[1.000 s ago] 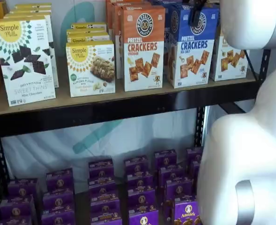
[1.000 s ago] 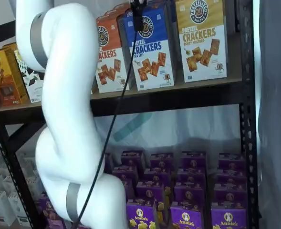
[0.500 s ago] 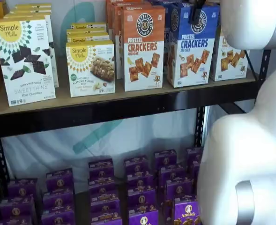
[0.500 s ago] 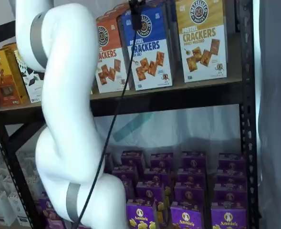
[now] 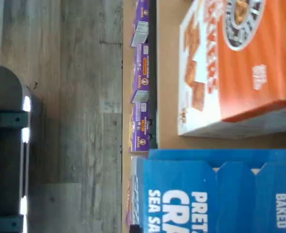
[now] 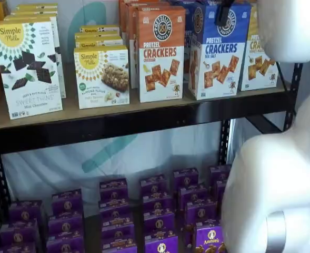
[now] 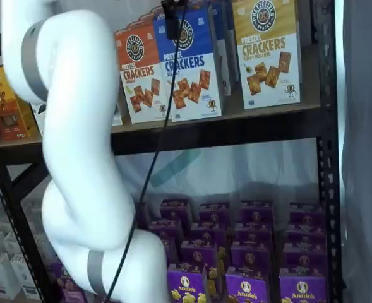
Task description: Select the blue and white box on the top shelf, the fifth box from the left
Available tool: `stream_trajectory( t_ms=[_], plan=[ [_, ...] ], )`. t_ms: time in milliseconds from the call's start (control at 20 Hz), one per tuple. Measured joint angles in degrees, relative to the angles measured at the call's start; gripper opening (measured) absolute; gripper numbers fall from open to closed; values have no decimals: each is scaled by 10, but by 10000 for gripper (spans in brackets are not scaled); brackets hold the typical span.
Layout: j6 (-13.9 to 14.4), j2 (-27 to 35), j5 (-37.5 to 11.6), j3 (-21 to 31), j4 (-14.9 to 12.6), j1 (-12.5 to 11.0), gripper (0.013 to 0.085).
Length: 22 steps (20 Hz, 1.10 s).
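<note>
The blue and white box (image 6: 218,52) reads "PRETZEL CRACKERS SEA SALT" and stands on the top shelf (image 6: 144,124), right of the orange Cheddar box (image 6: 161,52). It also shows in a shelf view (image 7: 191,66), tilted and drawn out toward the shelf's front edge (image 7: 249,126). My gripper (image 6: 224,13) is at the box's top, with one black finger over the front face in both shelf views (image 7: 171,19), shut on the box. The wrist view shows the box's blue top flaps (image 5: 220,194) close below the camera.
A yellow-topped cracker box (image 7: 266,53) stands right of the blue one, and more blue boxes stand behind it. Simple Mills boxes (image 6: 102,76) stand to the left. Purple Annie's boxes (image 6: 157,211) fill the lower shelf. The white arm (image 7: 78,158) hangs in front of the shelves.
The blue and white box has come forward off its row with the gripper and now tilts. The arm has swung with it.
</note>
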Motion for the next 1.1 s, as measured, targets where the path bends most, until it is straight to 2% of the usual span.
stream_trajectory(
  t_ms=[300, 800, 1100],
  plan=[
    [3, -45, 21, 33, -5, 3, 650],
    [-2, -139, 36, 131, -30, 9, 650],
    [-8, -186, 33, 189, -31, 3, 650]
  ],
)
